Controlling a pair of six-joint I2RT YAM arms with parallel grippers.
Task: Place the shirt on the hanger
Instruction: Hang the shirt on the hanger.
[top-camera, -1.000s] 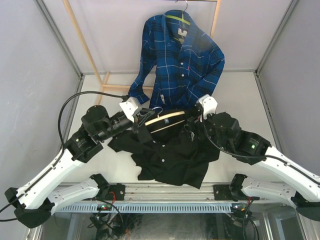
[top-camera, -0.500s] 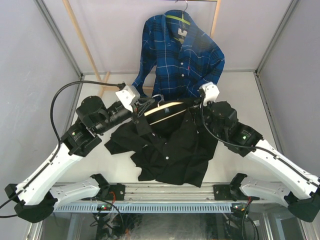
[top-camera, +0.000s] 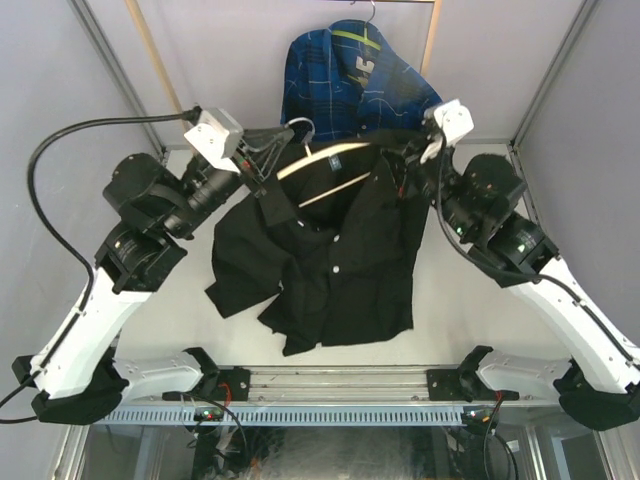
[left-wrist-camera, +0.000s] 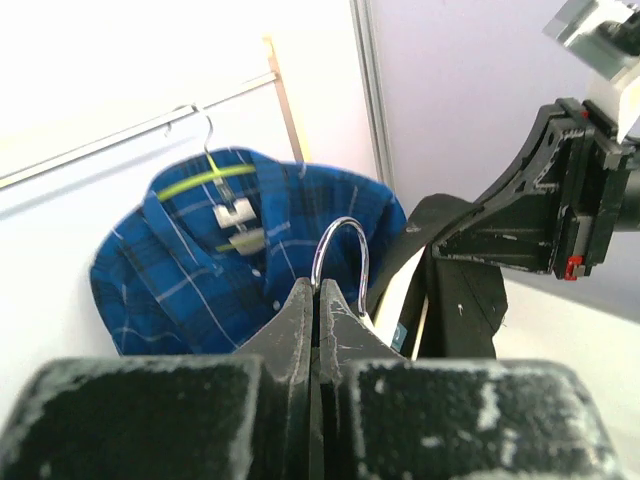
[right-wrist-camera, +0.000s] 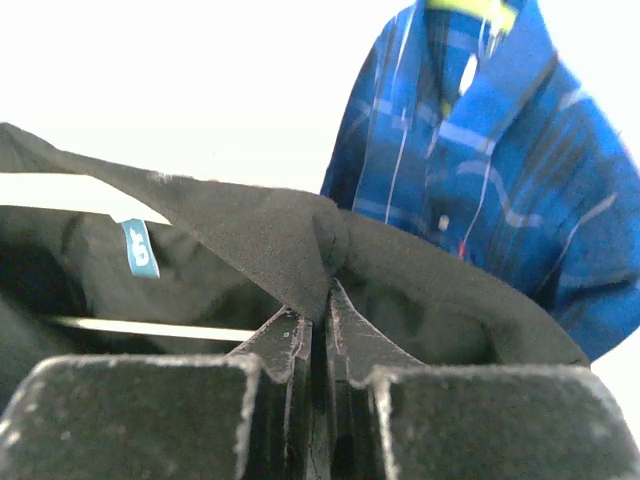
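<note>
One end of the pale cream wooden hanger (top-camera: 320, 160) is hidden inside the black button-up shirt (top-camera: 340, 260). The hanger is clamped at its silver hook (left-wrist-camera: 340, 250) by the left gripper (left-wrist-camera: 315, 295), and shirt fabric is pinched by the right gripper (right-wrist-camera: 322, 305). Both are raised higher than before.

Grey walls (top-camera: 50, 110), white table (top-camera: 480, 300), wooden rack (top-camera: 152, 50)

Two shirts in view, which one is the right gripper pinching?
The black shirt: its fabric is clamped in the right gripper. The blue plaid shirt hangs behind, in neither gripper.

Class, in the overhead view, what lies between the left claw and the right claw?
The hanger, with the shirt partly over it, spans the stretch between left claw and right claw; the top view shows it.
</note>
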